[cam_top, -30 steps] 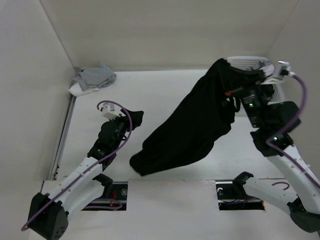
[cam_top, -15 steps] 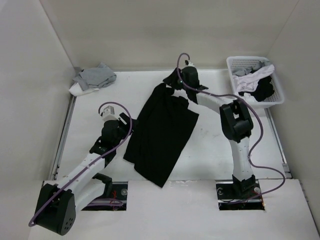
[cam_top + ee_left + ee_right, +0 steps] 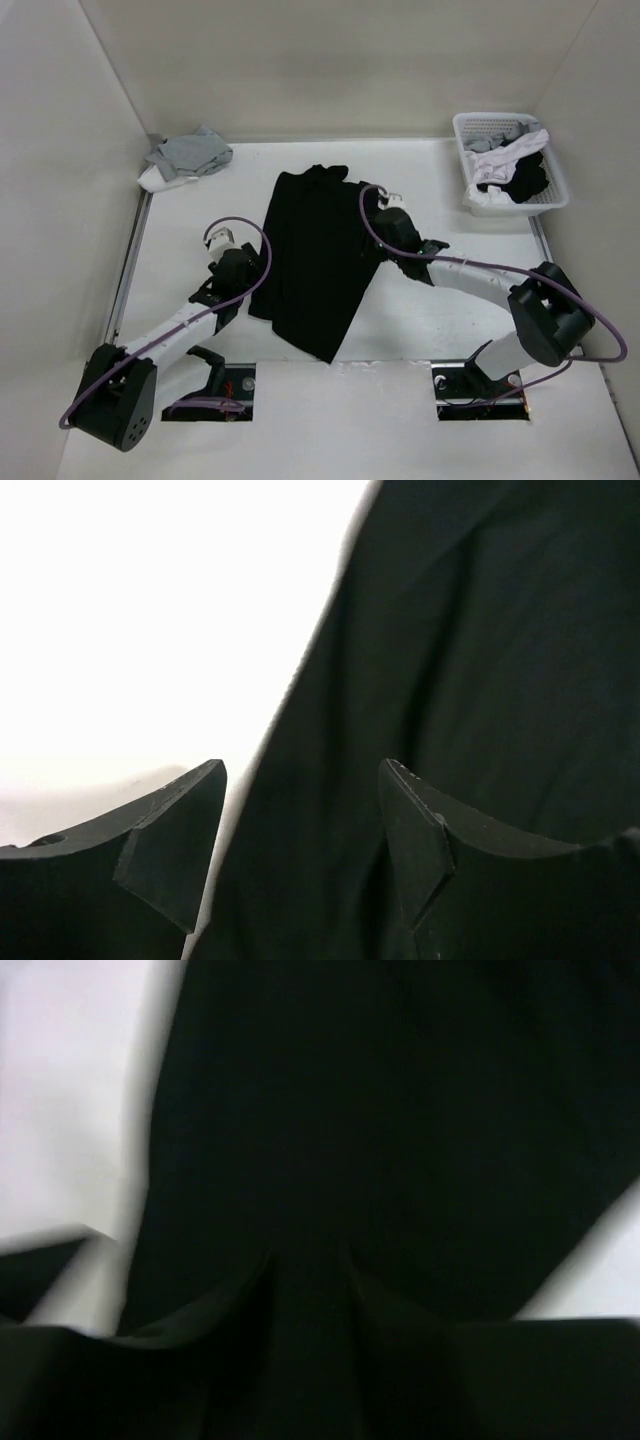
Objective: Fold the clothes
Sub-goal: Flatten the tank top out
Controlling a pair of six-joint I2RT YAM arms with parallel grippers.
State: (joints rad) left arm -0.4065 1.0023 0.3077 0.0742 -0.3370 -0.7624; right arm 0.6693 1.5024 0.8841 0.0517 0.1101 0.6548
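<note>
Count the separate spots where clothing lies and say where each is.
3. The black T-shirt lies mid-table; a grey and white garment is bunched in the far left corner; a heap fills the white basket, far right, perhaps hiding more.

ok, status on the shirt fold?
Left gripper open, straddling left edge of black T-shirt. Right gripper part open over its right side. Shirt down on table, rumpled, unfolded. Grey garment, basket well clear.

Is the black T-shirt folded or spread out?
Spread out, not folded neatly: the black T-shirt lies as one long rumpled strip on the table. Doubled over? Cannot tell.
</note>
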